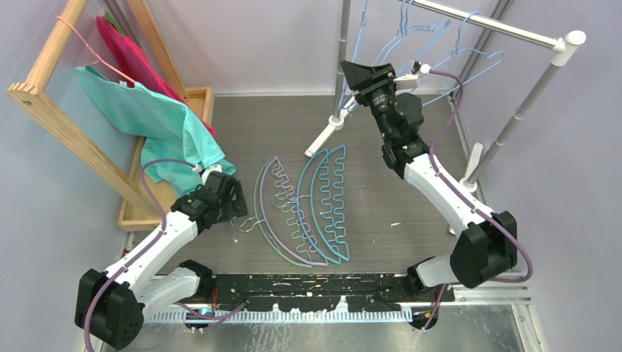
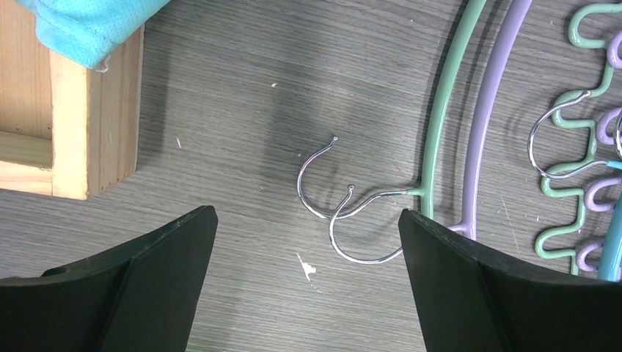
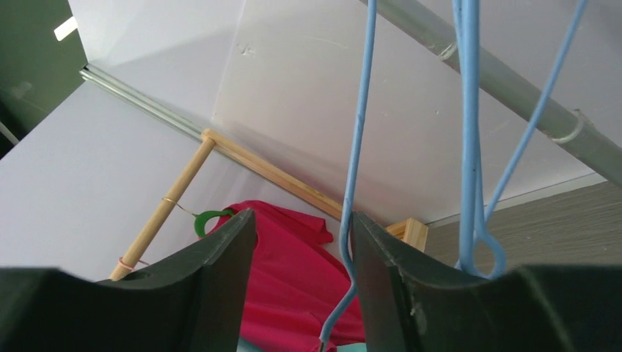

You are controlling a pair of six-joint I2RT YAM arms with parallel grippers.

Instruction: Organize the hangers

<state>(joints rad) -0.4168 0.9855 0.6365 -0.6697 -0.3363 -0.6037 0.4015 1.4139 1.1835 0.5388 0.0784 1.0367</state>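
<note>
Four arched hangers lie on the floor: one green (image 1: 258,198), one lilac (image 1: 273,227) and two teal (image 1: 330,205). My left gripper (image 1: 240,211) is low over their metal hooks, open and empty. In the left wrist view the two hooks (image 2: 330,194) lie between my open left gripper (image 2: 308,216), with the green arch (image 2: 447,95) and lilac arch (image 2: 491,110) at the right finger. My right gripper (image 1: 353,73) is raised by the light-blue wire hangers (image 1: 411,37) on the rail. In the right wrist view it (image 3: 302,216) is open; a blue wire (image 3: 357,147) hangs beside its right finger.
The silver rail (image 1: 499,28) with white joints stands at the back right. A wooden rack (image 1: 66,125) at the left carries a teal garment (image 1: 147,117), a red garment (image 1: 132,55) and a pink wire hanger (image 1: 88,48). Its base (image 2: 73,110) is close to my left gripper.
</note>
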